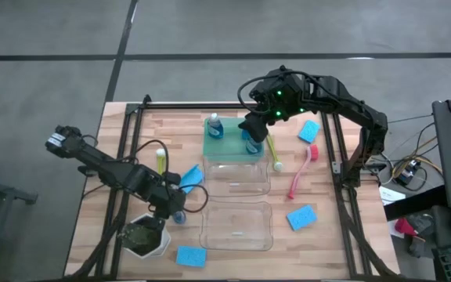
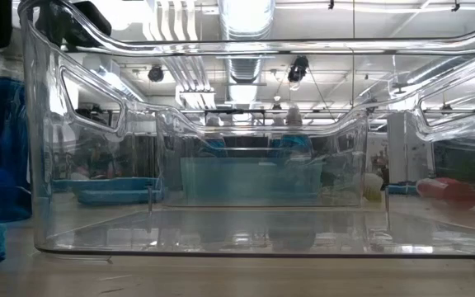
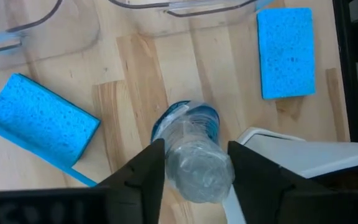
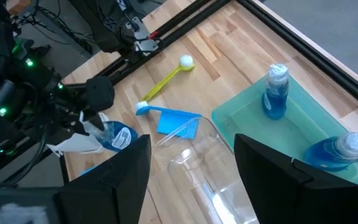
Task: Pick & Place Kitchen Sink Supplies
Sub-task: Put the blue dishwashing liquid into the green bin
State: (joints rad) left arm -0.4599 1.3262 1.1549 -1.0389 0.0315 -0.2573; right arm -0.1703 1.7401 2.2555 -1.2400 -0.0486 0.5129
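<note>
A small clear bottle of blue liquid (image 3: 188, 134) stands on the wood beside the white pot, and my left gripper (image 3: 194, 171) is shut on it, one finger against each side. From above, that bottle (image 1: 179, 216) is at the left gripper (image 1: 173, 206). Two more bottles (image 4: 275, 93) (image 4: 342, 152) stand in the green tray (image 1: 229, 146). My right gripper (image 1: 252, 131) hangs open over the tray's right end with nothing between its fingers. Blue sponges (image 1: 190, 176) (image 1: 190, 256) (image 1: 301, 217) (image 1: 309, 131) lie around the table. A yellow-green brush (image 1: 161, 160), another (image 1: 275, 154) and a pink one (image 1: 300, 174) lie flat.
Two clear plastic bins (image 1: 237, 178) (image 1: 237, 227) sit in the table's middle, in line below the tray. The white hexagonal pot of greenery (image 1: 147, 236) stands right against the left gripper. A black frame rail (image 1: 337, 157) runs along the table's right edge.
</note>
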